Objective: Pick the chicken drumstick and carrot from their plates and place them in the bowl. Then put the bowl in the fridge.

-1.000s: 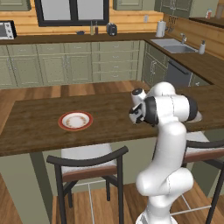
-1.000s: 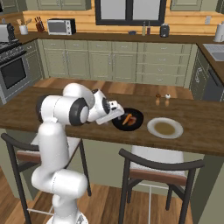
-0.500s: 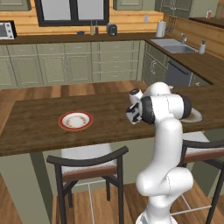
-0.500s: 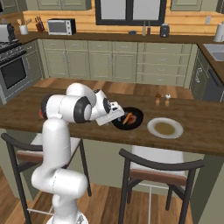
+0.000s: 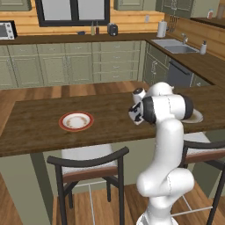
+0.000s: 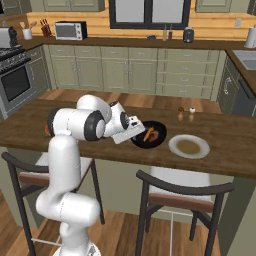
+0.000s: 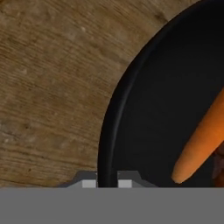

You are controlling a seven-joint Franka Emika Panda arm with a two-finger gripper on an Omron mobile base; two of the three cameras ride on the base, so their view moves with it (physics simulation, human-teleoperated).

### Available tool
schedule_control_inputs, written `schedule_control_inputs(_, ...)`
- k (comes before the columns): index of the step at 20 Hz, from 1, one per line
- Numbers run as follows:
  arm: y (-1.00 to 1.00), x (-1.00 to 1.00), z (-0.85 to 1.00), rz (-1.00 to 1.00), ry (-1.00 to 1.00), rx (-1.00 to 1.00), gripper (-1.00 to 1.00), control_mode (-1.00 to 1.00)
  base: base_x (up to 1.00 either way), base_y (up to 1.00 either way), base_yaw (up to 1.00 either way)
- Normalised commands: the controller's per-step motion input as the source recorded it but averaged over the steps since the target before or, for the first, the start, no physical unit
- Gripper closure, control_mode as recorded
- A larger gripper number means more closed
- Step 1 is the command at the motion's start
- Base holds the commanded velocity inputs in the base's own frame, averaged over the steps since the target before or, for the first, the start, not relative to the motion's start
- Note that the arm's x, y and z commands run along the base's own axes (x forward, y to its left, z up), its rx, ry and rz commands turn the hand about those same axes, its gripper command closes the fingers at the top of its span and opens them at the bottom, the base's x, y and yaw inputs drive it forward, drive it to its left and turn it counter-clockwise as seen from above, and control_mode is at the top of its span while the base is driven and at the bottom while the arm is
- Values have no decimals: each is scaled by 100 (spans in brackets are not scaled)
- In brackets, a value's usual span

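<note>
Black and round, the bowl sits on the wooden counter, with the carrot and the reddish-brown chicken drumstick lying inside it. The gripper reaches the bowl at its near-left edge in the right base view. In the hand view the bowl's rim runs down between the two finger tips, one outside the wall and one inside, and the jaws are closed down tight on that rim. The carrot lies on the dark inside of the bowl, to the right of the fingers in that view, its narrow tip pointing toward them but clear of them. A sliver of the drumstick shows just beside the carrot at the right edge.

To the right of the bowl in the right base view lies the plain pale plate, near it but apart. The cream plate with the red rim lies farther along the counter, well apart from the arm, on its left in the left base view. Two small shakers stand behind the pale plate.
</note>
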Motion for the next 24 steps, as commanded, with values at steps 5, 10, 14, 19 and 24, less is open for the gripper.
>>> schedule_control_inputs(5,2,-40,16,14,0,0,100,-100,0,0,0)
schedule_control_inputs(10,39,-100,91,31,-2,1,100,-100,0,0,0)
schedule_control_inputs(14,54,-100,85,36,0,0,100,-100,0,0,0)
schedule_control_inputs(19,63,-97,69,37,9,0,100,-100,0,0,0)
schedule_control_inputs(24,55,-100,66,34,10,-1,100,-100,0,0,0)
